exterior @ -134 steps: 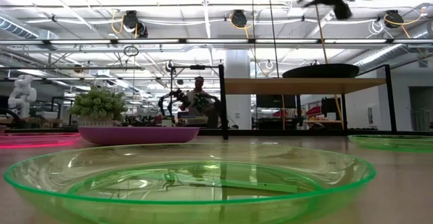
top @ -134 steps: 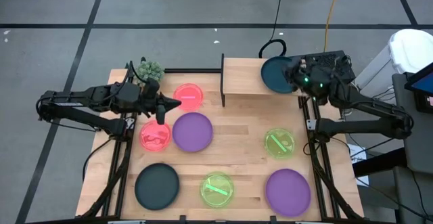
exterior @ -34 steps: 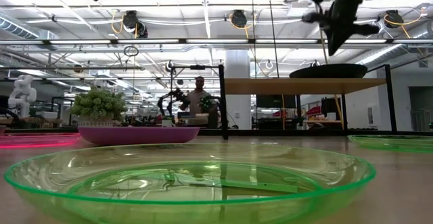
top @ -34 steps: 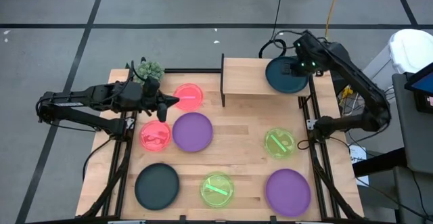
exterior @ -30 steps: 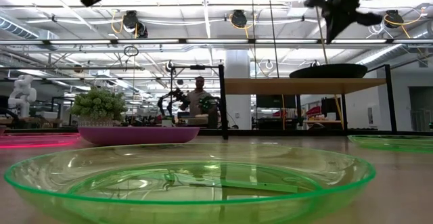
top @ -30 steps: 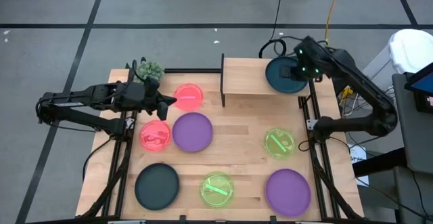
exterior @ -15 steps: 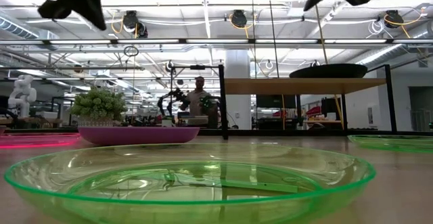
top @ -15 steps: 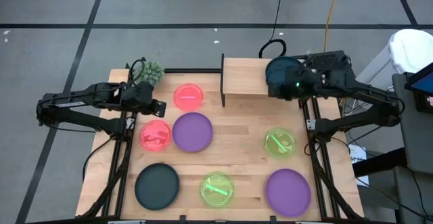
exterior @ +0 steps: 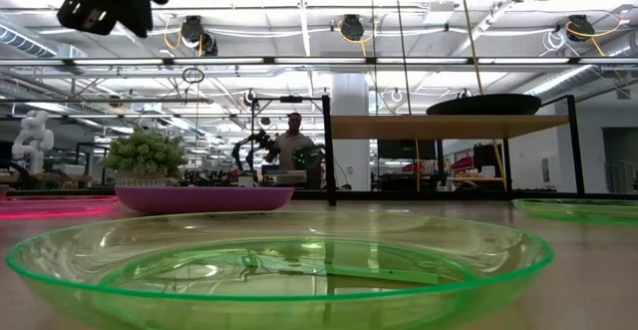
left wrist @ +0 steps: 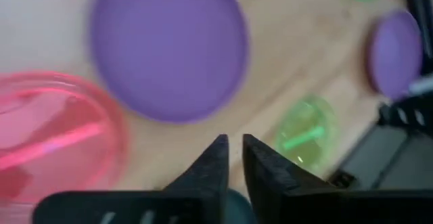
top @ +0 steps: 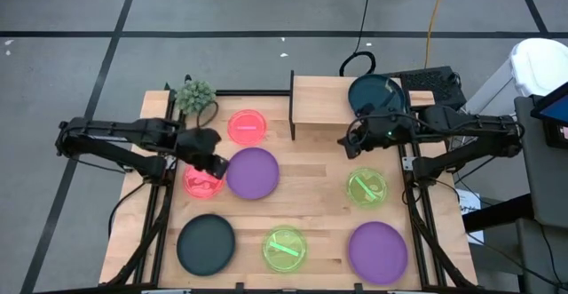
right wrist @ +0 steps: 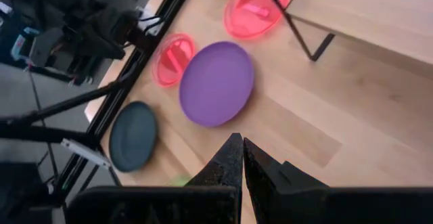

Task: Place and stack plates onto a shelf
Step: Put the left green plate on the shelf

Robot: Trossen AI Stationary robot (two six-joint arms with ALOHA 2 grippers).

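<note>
One teal plate (top: 376, 95) lies on the shelf (top: 321, 99); the other plates wait on the tabletop (top: 311, 174). My left tool (top: 216, 163), fingers slightly apart and empty, hangs between a pink plate (top: 204, 182) and a purple plate (top: 253, 171) (I judge the teal plate on the table is next). My right tool (top: 345, 142) is closed, empty.

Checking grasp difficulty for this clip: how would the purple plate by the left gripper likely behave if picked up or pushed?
The purple plate looks thin and shallow, so probably light and stiff. Its smooth surface suggests it may slide on the table if pushed. Lying flat with a low rim, it seems unlikely to tip or roll.
</note>
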